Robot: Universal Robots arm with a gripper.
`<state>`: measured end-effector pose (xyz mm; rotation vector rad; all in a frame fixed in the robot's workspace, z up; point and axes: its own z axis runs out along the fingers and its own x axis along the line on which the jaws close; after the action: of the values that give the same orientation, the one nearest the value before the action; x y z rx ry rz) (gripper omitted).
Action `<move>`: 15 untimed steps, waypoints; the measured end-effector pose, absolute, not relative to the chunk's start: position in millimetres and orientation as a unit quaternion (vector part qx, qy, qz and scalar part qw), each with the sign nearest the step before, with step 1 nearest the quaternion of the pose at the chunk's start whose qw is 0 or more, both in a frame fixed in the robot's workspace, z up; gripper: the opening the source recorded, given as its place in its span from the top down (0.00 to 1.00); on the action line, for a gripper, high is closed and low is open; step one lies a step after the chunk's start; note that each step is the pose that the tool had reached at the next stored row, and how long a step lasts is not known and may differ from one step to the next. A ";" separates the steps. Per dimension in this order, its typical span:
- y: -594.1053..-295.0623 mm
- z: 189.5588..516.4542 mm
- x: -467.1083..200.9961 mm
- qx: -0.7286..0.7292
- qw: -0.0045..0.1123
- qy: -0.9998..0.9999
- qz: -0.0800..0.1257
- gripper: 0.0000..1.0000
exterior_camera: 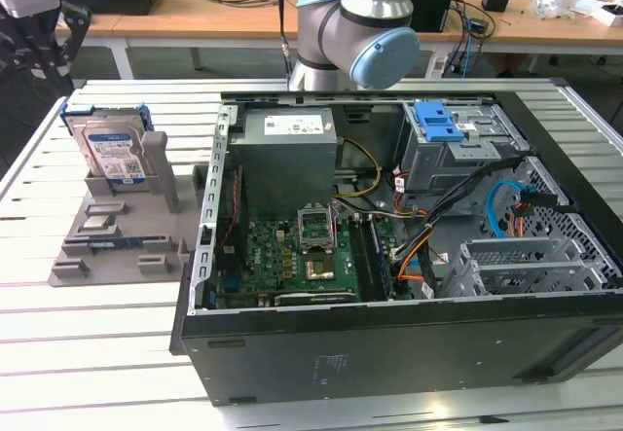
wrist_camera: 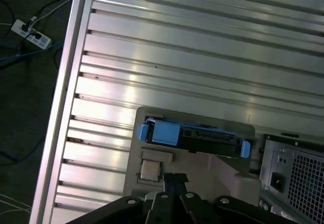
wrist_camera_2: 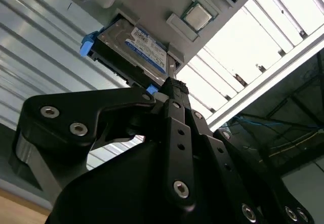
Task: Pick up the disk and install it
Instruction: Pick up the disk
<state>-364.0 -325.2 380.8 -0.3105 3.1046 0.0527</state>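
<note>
Exterior view: the disk (exterior_camera: 112, 149) stands in its grey holder (exterior_camera: 117, 246) by the bench's (exterior_camera: 97, 353) edge, not picked up. The gripper (wrist_camera: 174, 179) hovers near, jaws maybe closed, empty.

Gripper (wrist_camera: 174, 176) aloft, pointing down, jaws closed together.

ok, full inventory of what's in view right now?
disk: one, silver with blue carrier, standing on edge in the fixture, exterior view's left
fixture: one, grey, on the table beside the case
chip: one, silver square, lying on the fixture
case: one, black, open, mid-table
power supply: one, grey, inside the case
motherboard: one, green, inside the case
latch: one, blue, on the drive bay
table: one, silver, slatted
power strip: one, white, on the floor
arm: one, grey with light-blue caps, behind the case
end effector: one, black, nearest the disk
</note>
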 end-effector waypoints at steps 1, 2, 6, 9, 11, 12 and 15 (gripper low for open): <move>-325.2 380.8 -364.0 -0.113 0.010 0.993 0.017 0.89; -325.2 380.8 -364.0 -0.120 0.010 0.993 0.017 0.89; -325.2 380.8 -364.0 -0.154 0.010 0.988 0.017 0.89; -325.2 380.8 -364.0 -0.175 0.009 0.984 0.018 0.89; -325.2 380.8 -364.0 -0.189 0.009 0.982 0.018 0.89; -325.2 380.8 -364.0 -0.195 0.009 0.981 0.018 0.89; -325.2 380.8 -364.0 -0.217 0.008 0.976 0.018 0.89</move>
<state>-364.0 -325.2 380.8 -0.6784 3.0496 0.0563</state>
